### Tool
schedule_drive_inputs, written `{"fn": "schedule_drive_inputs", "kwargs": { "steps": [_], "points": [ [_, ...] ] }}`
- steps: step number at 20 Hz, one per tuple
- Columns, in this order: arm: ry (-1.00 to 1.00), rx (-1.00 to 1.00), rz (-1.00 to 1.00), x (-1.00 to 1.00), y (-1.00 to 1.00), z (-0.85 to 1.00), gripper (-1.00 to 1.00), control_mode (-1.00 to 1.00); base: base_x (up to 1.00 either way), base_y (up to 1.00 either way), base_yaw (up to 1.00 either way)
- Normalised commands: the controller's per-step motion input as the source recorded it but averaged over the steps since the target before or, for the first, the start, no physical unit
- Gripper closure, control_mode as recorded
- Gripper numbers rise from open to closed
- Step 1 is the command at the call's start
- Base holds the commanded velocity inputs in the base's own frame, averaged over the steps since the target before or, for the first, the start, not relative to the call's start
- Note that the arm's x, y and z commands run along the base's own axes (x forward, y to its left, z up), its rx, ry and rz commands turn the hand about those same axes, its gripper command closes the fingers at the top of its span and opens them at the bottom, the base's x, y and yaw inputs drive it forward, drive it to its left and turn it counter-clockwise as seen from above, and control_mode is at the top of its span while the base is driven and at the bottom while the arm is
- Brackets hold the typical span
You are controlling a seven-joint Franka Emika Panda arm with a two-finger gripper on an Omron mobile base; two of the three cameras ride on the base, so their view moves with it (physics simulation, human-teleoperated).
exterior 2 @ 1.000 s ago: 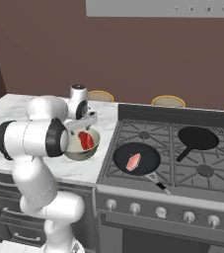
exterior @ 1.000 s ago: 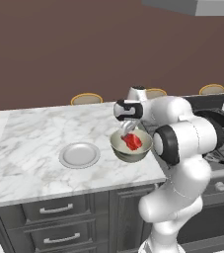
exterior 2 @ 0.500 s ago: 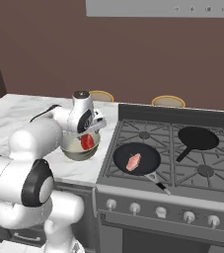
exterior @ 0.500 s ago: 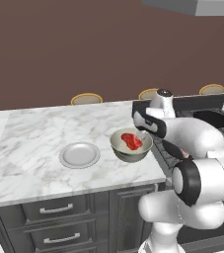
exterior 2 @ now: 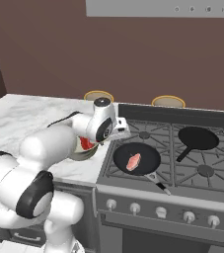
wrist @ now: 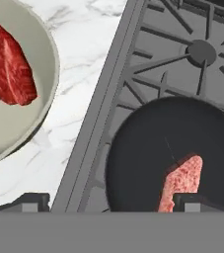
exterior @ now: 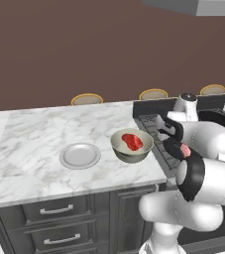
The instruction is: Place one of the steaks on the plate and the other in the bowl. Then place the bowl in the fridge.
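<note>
Spread wide and holding nothing, the gripper [wrist: 111, 201] hangs over the seam between the marble counter [exterior: 34, 149] and the stove [exterior 2: 182, 163], its two dark fingertips [wrist: 32, 200] just showing at the bottom of the hand view. Nearest on the stove, a black pan [exterior 2: 135, 159] sits on the front left burner with the paler pink steak [exterior 2: 132, 161] lying flat in it; from the hand view that steak [wrist: 183, 182] is right by one fingertip. Left of the stove, the bowl [exterior: 131, 146] stands on the counter with the bright red steak [exterior: 132, 141] inside. Further left, apart from the bowl, is the plate [exterior: 80, 155]. Farther back on the stove rests a second black pan [exterior 2: 198, 138].
</note>
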Motion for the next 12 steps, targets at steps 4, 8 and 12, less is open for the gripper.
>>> {"fn": "schedule_drive_inputs", "kwargs": {
  "steps": [4, 8, 12],
  "points": [
    [0.22, 0.05, -0.12, 0.41, -0.75, 0.12, -1.00, -1.00, 0.00, 0.00, 0.00],
    [0.01, 0.03, 0.00, 0.00, -0.10, 0.00, -1.00, -1.00, 0.00, 0.00, 0.00],
    [0.18, 0.15, -0.17, 0.00, -0.39, 0.00, -1.00, -1.00, 0.00, 0.00, 0.00]
  ]
}}
